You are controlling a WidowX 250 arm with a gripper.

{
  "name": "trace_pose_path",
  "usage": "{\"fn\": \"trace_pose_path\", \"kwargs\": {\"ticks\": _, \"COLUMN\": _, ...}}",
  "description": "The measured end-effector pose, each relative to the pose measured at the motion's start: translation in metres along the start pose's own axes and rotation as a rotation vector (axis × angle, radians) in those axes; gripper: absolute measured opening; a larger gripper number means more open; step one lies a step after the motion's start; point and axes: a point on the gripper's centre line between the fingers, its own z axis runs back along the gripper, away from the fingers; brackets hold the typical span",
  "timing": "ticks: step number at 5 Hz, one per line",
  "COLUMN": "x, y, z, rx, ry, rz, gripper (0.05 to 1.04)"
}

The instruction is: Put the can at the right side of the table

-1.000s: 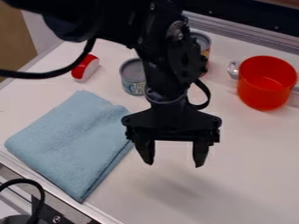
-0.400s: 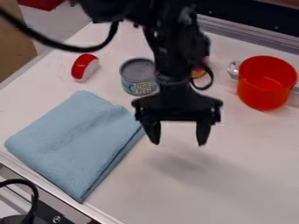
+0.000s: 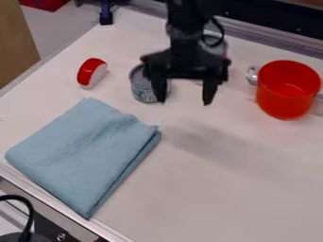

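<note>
The black gripper (image 3: 184, 101) hangs down over the back part of the pale surface (image 3: 221, 194), with the arm coming in from the top edge of the view. Its jaws are spread well apart, and the bare surface shows between them, with nothing pinched there. The blue-grey can (image 3: 140, 88) stands upright on the surface just to the left of the gripper in the view, behind the folded cloth. The left jaw overlaps the can's right side in the view; whether the two touch, I cannot tell. A second can (image 3: 218, 49), mostly hidden behind the arm, seems to stand further back, and only a greyish part of it shows

The light blue cloth (image 3: 82, 151) lies folded flat at the left, near the surface's metal edge (image 3: 60, 202). Behind it, to the left of the blue-grey can and apart from it, sits a small red and white object (image 3: 92, 73). On the right stands a red pot (image 3: 281, 101), upright and open at the top, with a silvery handle (image 3: 251, 74) on the side towards the gripper. A metal rail (image 3: 271, 41) runs along the back, and a black cable (image 3: 26, 208) curves in at the lower left corner
</note>
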Motion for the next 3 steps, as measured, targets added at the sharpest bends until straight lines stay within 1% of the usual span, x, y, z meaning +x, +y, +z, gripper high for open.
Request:
{"fn": "trace_pose_path", "kwargs": {"ticks": 1, "x": 0.025, "y": 0.0, "z": -0.002, "rx": 0.052, "ry": -0.062, "rz": -0.086, "gripper": 0.997}}
{"fn": "trace_pose_path", "kwargs": {"ticks": 2, "x": 0.044, "y": 0.004, "z": 0.006, "rx": 0.076, "ry": -0.124, "rz": -0.13, "gripper": 0.998}}
{"fn": "trace_pose_path", "kwargs": {"ticks": 3, "x": 0.065, "y": 0.007, "z": 0.014, "rx": 0.044, "ry": -0.175, "rz": -0.115, "gripper": 0.998}}
